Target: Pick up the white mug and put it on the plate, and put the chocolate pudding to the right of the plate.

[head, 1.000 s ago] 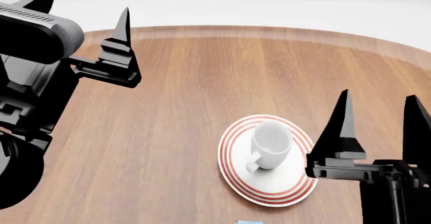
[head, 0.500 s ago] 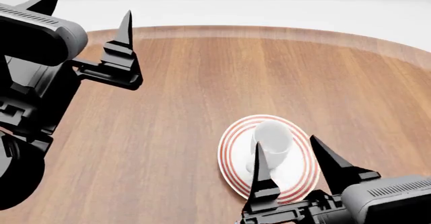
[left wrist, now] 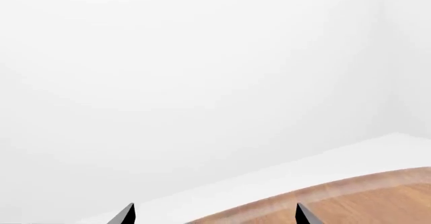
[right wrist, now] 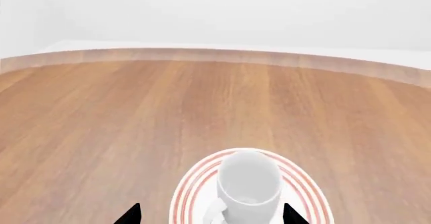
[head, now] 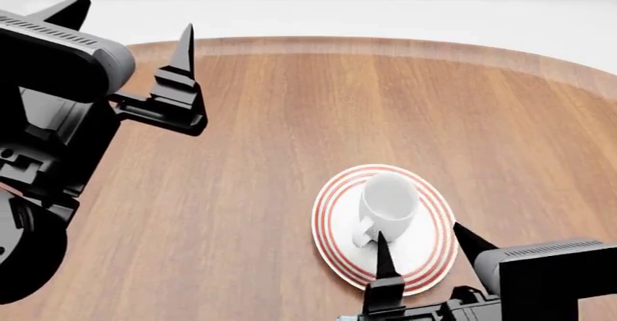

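Much of me is cut off: in the head view my right claw (head: 424,252) pokes up from the bottom edge at about five o'clock, only two black fingertips and a grey block of the wrist showing, the rest out of frame. My right wrist camera catches just the two tips at its lower edge, and my left wrist camera sees only two tips, a pale wall and a sliver of the wooden table (left wrist: 377,199). The pudding carton I cannot find in any view; a thin bluish fleck at the bottom edge of the head view, left of my right claw, is too small to name. The white mug (head: 388,207) stands upright on the plate (head: 337,252), its handle turned toward seven o'clock, the red rings showing all around it; the plate sits on the table at roughly four o'clock of the head view's centre. My right claw is spread wide and holds nothing; one tip overlaps the plate's near rim in the head view, the other lies at its three o'clock edge, and whether either touches the plate I cannot tell. My left claw (head: 130,35), up at ten o'clock and well apart from the plate, is also spread and holds nothing.
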Available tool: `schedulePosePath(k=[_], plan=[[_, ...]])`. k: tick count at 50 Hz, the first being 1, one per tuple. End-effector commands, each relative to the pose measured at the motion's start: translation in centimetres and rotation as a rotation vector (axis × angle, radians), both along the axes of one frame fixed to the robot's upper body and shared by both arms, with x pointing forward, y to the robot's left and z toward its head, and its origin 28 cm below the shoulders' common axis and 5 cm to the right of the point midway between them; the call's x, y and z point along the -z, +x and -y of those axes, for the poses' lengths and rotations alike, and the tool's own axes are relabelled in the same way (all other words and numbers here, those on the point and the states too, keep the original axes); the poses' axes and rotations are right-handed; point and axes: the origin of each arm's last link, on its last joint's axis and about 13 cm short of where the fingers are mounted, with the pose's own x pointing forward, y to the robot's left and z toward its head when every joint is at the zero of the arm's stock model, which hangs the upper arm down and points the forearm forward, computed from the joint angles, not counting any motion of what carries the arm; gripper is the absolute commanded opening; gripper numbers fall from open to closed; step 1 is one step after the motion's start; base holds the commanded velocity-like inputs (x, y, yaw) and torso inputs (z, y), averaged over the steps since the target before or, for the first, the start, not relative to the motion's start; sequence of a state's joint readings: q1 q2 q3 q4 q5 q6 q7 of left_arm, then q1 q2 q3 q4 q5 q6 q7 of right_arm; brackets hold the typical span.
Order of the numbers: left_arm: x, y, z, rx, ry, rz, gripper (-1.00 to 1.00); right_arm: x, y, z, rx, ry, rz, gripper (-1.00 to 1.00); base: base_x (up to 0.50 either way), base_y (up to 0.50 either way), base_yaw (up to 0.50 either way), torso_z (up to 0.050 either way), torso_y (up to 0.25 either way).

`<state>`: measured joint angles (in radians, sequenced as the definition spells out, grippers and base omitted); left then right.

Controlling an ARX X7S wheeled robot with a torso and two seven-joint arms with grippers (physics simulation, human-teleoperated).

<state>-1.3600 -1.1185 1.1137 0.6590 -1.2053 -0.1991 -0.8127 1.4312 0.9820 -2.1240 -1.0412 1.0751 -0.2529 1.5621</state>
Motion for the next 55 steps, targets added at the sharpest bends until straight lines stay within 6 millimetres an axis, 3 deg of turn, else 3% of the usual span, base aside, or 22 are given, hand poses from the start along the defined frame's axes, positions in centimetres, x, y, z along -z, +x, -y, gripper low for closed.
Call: schedulePosePath(k=[1,20,37,55], plan=[[-0.2,0.2,0.3,0.027,0.012,0.019,1.0,-0.9,0.3,-0.5,-0.041,-0.032,-0.031,1.0,0.0,0.0,0.0,0.0,0.0],[0.1,0.2,0.7,0.045,0.015,0.002,1.0,-0.1,-0.2,-2.0,-0.107,-0.072,-0.136,1.0,0.0,0.0,0.0,0.0,0.0],[0.6,0.4,0.5,0.045,0.013,-0.021,1.0,0.2,-0.2,-2.9,-0.004,0.066,-0.205,1.0,0.0,0.0,0.0,0.0,0.0],[1.1,0.6,0.4,0.046,0.017,-0.042,1.0,2.3,-1.3,-4.9,0.08,0.153,-0.3,1.0,0.0,0.0,0.0,0.0,0.0]])
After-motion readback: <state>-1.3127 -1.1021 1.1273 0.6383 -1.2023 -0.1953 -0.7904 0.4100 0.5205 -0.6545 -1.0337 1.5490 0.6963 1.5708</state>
